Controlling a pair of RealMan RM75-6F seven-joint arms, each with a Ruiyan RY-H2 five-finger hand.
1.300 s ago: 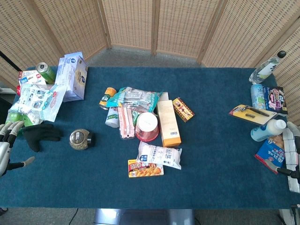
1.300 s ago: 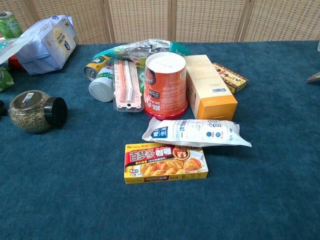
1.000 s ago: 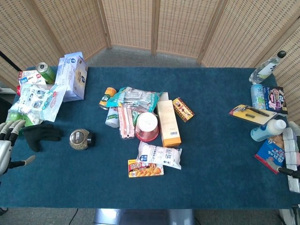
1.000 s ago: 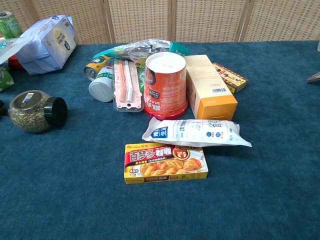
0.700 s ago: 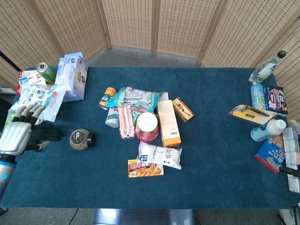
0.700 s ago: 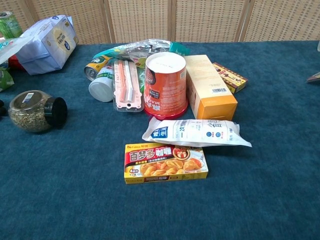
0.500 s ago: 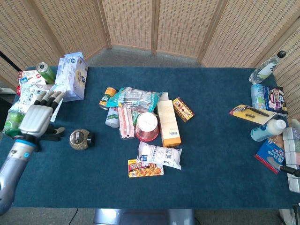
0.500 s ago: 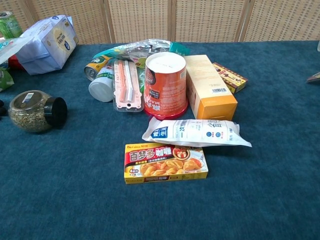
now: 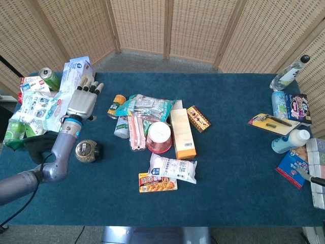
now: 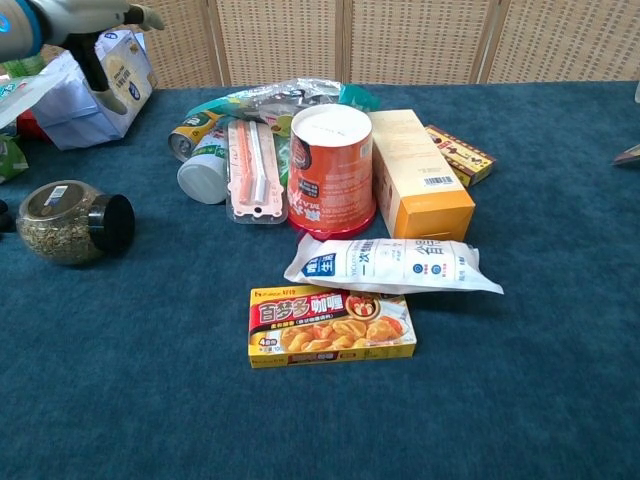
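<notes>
My left hand (image 9: 81, 101) hovers open above the table's left part, fingers stretched toward a blue-and-white box (image 9: 77, 84); it holds nothing. The chest view catches this hand (image 10: 92, 28) at the top left, over that box (image 10: 100, 85). Below the forearm lies a glass jar with a black lid (image 9: 85, 150) on its side, next to a black glove (image 9: 36, 146). A yellow can (image 9: 117, 105) lies just right of the hand. At the right edge, my right hand (image 9: 317, 175) is mostly cut off, only one finger showing, beside a blue packet (image 9: 290, 166).
A heap in the middle: red cup (image 9: 159, 137), orange box (image 9: 182, 133), white packet (image 9: 172, 168), curry box (image 9: 157, 183), toothbrush pack (image 9: 135, 132). Green can (image 9: 49, 77) and bags sit far left. Bottles (image 9: 290, 141), a blue can (image 9: 279, 103) and a razor card (image 9: 274, 122) stand right.
My left hand has risen from the table's left edge and swung forward and right, past the glove and jar, up to the blue-and-white box. The right hand has drawn back to the right, almost out of view.
</notes>
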